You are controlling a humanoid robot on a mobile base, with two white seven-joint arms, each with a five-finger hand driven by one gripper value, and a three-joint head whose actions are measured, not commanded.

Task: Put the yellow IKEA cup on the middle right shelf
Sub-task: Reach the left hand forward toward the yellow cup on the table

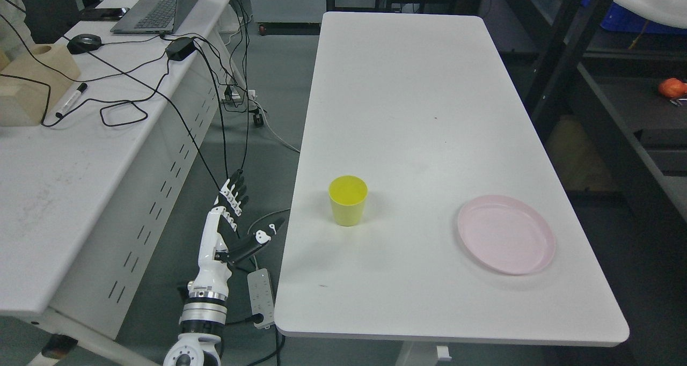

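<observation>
At 9 o'clock of the yellow cup (348,200), the left hand (236,221) hangs released; a careless sideways reach could topple it off the counter (418,103).

Pink plate (506,234) on white table (408,114)

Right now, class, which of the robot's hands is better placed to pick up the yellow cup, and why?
Left. The left hand is the only one in view, open, raised beside the table's left edge. The yellow cup stands upright nearer that edge, with nothing between them. The right hand is out of view.
</observation>
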